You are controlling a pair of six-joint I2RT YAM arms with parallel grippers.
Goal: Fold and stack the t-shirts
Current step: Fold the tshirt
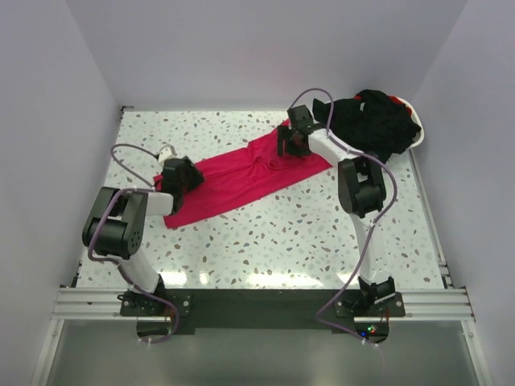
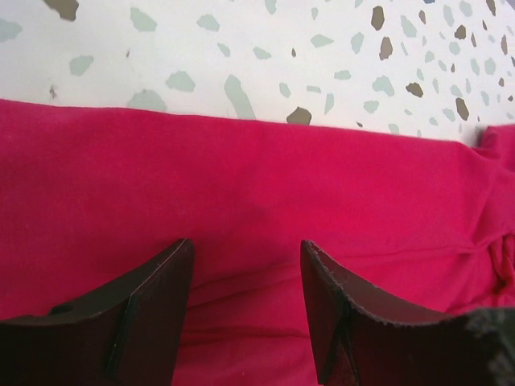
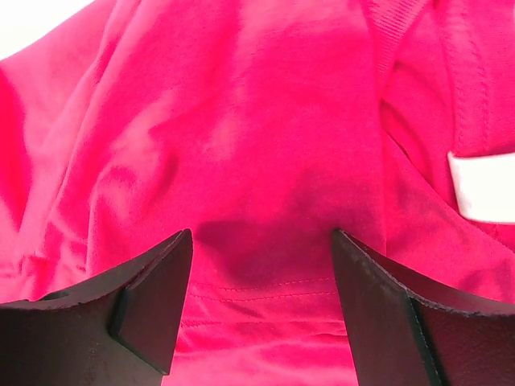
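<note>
Right, nearest me the left gripper [image 2: 246, 245] hangs with its jaws apart over the near-left end of the red t-shirt [image 1: 241, 181], holding nothing. Cloth lies flat between the fingers, and its edge meets the table [image 1: 282, 241] just beyond. The shirt runs as a long band toward the far right. There the right gripper [image 3: 261, 235] stands a little wider over rumpled fabric beside the white neck label [image 3: 483, 186], also gripping nothing. I judge both ends need pinching: I'd press down, close both together and lift evenly so the band stays taut. Farthest off, the black t-shirts [image 1: 374, 121] sit heaped in the basket [image 1: 418, 133].
</note>
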